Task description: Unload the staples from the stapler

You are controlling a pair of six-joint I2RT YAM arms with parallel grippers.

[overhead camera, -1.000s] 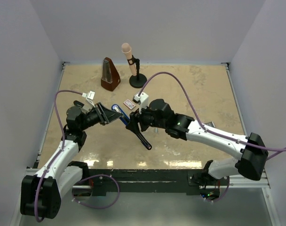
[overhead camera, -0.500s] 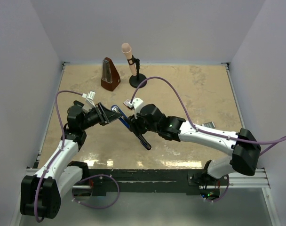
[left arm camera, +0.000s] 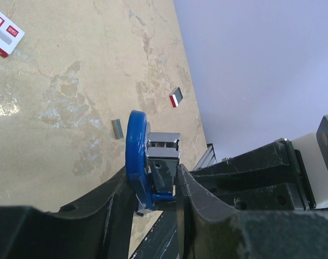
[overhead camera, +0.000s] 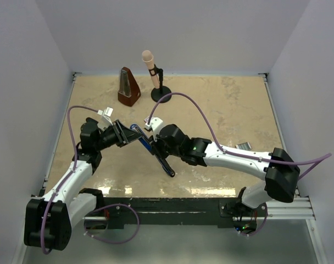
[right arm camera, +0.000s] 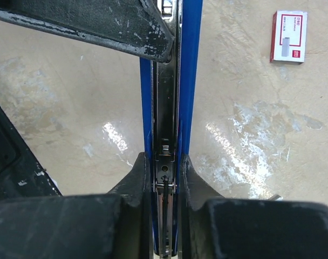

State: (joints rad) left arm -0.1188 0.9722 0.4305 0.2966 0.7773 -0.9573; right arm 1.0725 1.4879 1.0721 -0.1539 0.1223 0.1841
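The stapler (overhead camera: 166,164) hangs above the table between both arms, hinged open, its black bar slanting down toward the front. My left gripper (overhead camera: 127,133) is shut on its blue end; in the left wrist view the fingers (left arm camera: 116,200) clamp the blue cap (left arm camera: 136,145) and the silver head. My right gripper (overhead camera: 155,144) is shut on the blue bar with the silver rail (right arm camera: 165,97), its fingertips (right arm camera: 141,171) pressing both sides. I cannot make out staples inside the rail. A short grey metal strip (left arm camera: 117,128), staples by its look, lies on the table.
A brown metronome (overhead camera: 128,87) and a microphone on a black stand (overhead camera: 154,74) stand at the back. A white box with a red label (right arm camera: 288,36) lies on the table. A small red-and-grey piece (left arm camera: 176,97) lies further right. Walls close three sides.
My right gripper has come down on the stapler and closed on its rail bar. The left gripper kept its hold and barely moved.
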